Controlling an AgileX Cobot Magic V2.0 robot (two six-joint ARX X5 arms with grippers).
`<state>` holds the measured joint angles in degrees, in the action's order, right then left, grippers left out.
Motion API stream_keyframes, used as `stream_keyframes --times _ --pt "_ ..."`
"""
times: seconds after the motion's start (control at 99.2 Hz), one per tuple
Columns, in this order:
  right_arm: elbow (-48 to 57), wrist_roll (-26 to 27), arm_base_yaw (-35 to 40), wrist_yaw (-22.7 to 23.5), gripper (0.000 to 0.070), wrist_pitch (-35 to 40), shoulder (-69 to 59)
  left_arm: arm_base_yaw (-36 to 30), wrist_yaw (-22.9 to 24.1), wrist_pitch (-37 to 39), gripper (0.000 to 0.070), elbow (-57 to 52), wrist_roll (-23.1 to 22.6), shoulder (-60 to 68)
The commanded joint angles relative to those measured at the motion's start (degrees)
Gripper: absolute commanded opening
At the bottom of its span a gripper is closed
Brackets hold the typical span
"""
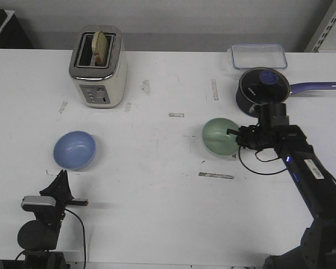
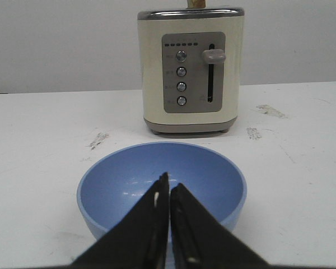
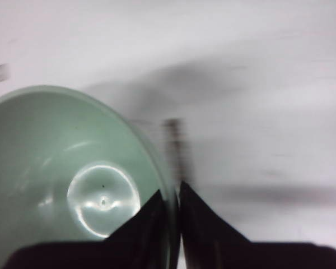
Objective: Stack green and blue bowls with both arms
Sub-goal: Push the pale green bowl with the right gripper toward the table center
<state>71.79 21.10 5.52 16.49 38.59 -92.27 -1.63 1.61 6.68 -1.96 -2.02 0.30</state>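
Two bowls are well apart: the green bowl (image 1: 219, 136) held above the white tabletop, right of centre, tipped slightly, its near rim pinched between the closed fingers of the right hand (image 1: 238, 139); the blue bowl (image 1: 74, 149) at left, upright and untouched; the left hand (image 1: 60, 180), fingers pressed together on nothing, waits just in front of it, near the front edge. The blue bowl lies straight ahead of that hand; the green must travel leftward to reach it. The stretch between them is bare; a toaster (image 1: 98, 68) stands beyond the blue bowl, a saucepan (image 1: 264, 86) and a clear container (image 1: 259, 55) behind the green.
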Motion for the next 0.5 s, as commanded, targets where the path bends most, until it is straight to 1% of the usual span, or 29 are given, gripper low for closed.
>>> stream_keyframes --times 0.0,0.131,0.292,0.494 --pt "0.92 6.27 4.5 -1.05 0.0011 -1.88 -0.92 0.02 0.11 0.7 0.0002 1.25 -0.11 -0.11" --pt "0.92 10.32 12.66 -2.16 0.0011 -5.49 -2.05 0.02 0.11 0.7 0.0001 1.25 -0.11 -0.11" --pt "0.92 15.67 20.55 -7.3 0.0011 -7.23 -4.31 0.02 0.11 0.7 0.0001 1.25 -0.11 -0.11" --pt "0.92 18.67 24.81 -9.7 0.0011 -9.09 -6.49 0.02 0.11 0.7 0.0001 1.25 -0.11 -0.11"
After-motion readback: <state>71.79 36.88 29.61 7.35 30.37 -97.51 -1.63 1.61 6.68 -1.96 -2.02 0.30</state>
